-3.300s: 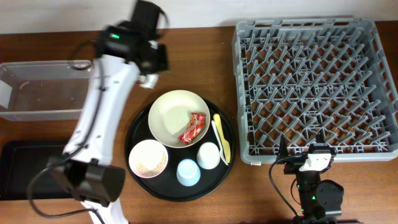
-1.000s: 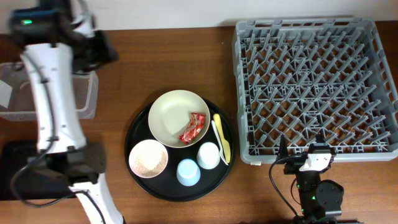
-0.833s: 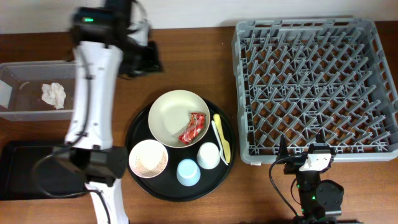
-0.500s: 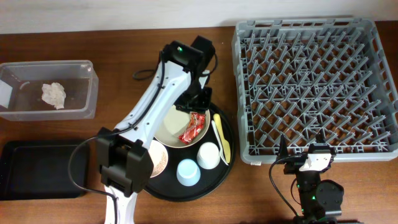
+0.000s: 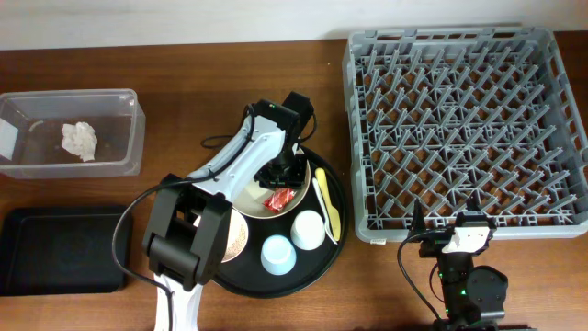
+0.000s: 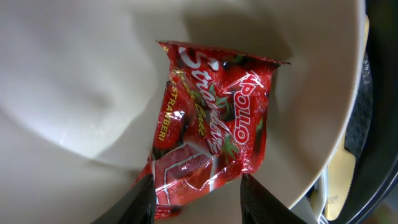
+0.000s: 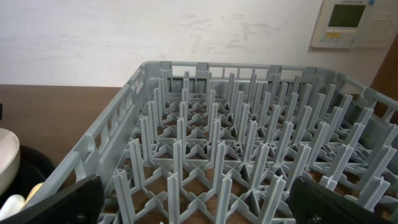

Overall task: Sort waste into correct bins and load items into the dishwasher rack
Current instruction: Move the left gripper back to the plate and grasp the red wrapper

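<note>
The red snack wrapper [image 6: 211,130] lies on the cream plate [image 5: 241,170], and also shows in the overhead view [image 5: 278,199]. My left gripper [image 6: 199,205] is open, low over the plate, with a fingertip at each side of the wrapper's lower end; in the overhead view [image 5: 283,175] it hides part of the plate. The crumpled tissue [image 5: 79,140] lies in the clear box [image 5: 138,138]. The pink bowl of rice [image 5: 239,237] is partly hidden under the left arm. My right gripper [image 7: 199,211] is open and empty at the grey rack's [image 5: 464,119] near edge.
The round black tray [image 5: 322,267] holds the plate, the bowl, a white cup [image 5: 308,230], a light blue cup [image 5: 278,256] and a yellow and a white utensil. The shallow black tray [image 5: 55,253] sits at the front left.
The tissue now lies in the clear box. My left arm has swung from the box back to the plate and come down over the red wrapper. The right arm has not moved.
</note>
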`<action>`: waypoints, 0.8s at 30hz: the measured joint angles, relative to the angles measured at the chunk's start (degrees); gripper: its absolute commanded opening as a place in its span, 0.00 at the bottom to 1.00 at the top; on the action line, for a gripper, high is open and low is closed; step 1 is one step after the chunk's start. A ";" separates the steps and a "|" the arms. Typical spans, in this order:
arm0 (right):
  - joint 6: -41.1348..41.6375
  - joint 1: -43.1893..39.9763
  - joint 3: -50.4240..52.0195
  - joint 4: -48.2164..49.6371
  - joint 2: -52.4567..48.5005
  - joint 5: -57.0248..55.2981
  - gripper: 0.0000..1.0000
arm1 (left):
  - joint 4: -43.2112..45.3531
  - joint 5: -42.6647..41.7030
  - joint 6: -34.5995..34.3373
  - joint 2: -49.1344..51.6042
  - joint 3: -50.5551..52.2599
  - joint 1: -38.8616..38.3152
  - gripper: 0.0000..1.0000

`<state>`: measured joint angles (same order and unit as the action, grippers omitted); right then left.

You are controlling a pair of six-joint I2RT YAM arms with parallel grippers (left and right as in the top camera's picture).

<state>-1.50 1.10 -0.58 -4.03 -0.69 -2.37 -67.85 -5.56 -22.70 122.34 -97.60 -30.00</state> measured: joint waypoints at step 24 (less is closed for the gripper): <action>0.02 0.00 0.00 0.00 0.00 -0.02 0.98 | 7.72 0.02 -2.93 0.00 4.46 -0.11 0.43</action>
<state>-1.48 1.10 -0.58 -4.03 -0.69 -2.39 -60.14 -5.54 -25.63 122.34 -93.14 -30.11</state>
